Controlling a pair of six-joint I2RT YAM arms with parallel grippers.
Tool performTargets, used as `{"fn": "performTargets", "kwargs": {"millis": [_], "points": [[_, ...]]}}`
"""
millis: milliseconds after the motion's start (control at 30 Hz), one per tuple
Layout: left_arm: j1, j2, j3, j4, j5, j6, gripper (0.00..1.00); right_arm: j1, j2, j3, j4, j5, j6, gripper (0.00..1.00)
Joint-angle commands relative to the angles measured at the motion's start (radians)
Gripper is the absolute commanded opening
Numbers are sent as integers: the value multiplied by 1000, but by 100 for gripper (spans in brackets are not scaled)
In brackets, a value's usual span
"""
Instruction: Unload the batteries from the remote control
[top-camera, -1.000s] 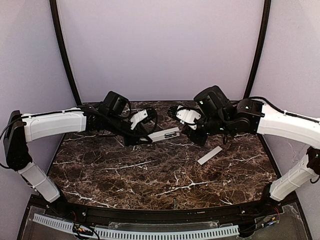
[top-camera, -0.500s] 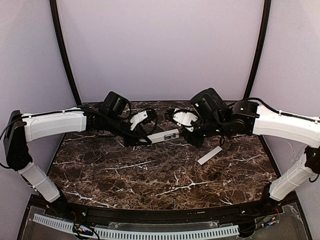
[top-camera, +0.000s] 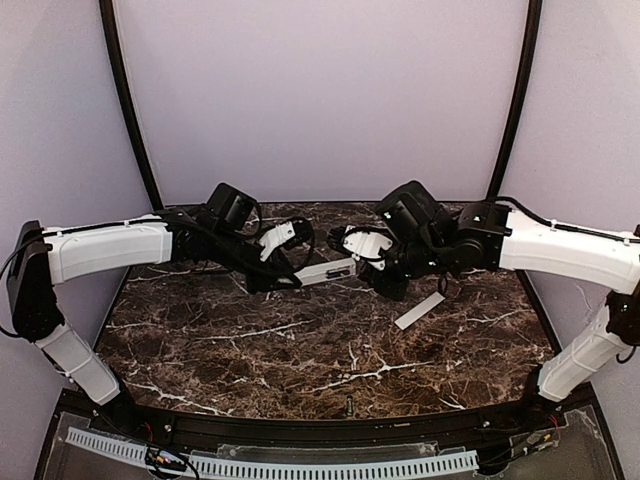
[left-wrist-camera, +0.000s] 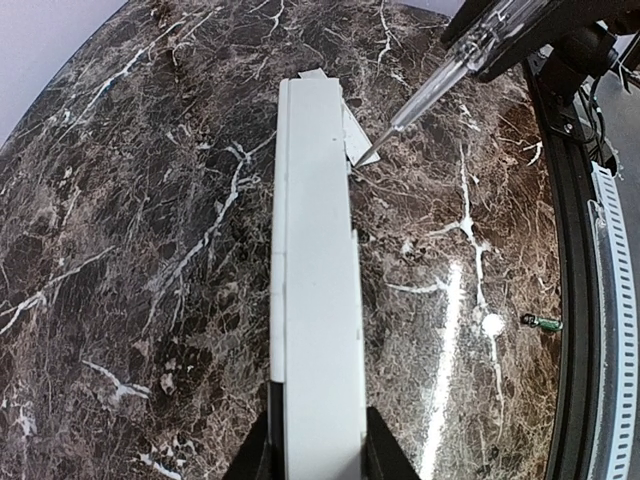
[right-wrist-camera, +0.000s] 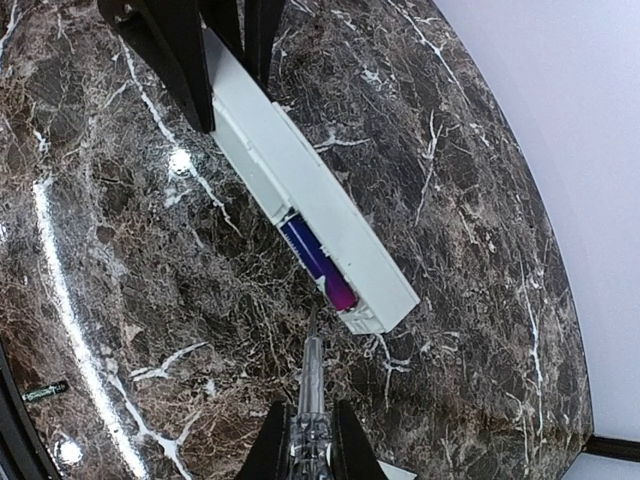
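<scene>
Top external: left end effector (top-camera: 299, 275) closed on remote control (top-camera: 330, 270), right end effector (top-camera: 384, 277) on pick (right-wrist-camera: 311, 392)

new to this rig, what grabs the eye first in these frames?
The white remote control, gripped at one end by the left hand over the back middle of the table, has its compartment open with a blue-purple battery showing. The right hand holds a clear pointed tool, tip right by that battery's end. A flat white cover strip lies loose to the right.
</scene>
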Motion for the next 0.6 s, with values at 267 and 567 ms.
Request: {"fn": "performTargets", "kwargs": {"millis": [267, 567], "points": [[-7, -37, 3, 19, -4, 23, 0, 7, 32, 44, -18, -5, -22, 0], [-7, -19, 17, 0, 13, 19, 0, 13, -19, 35, -19, -18, -54, 0]]}}
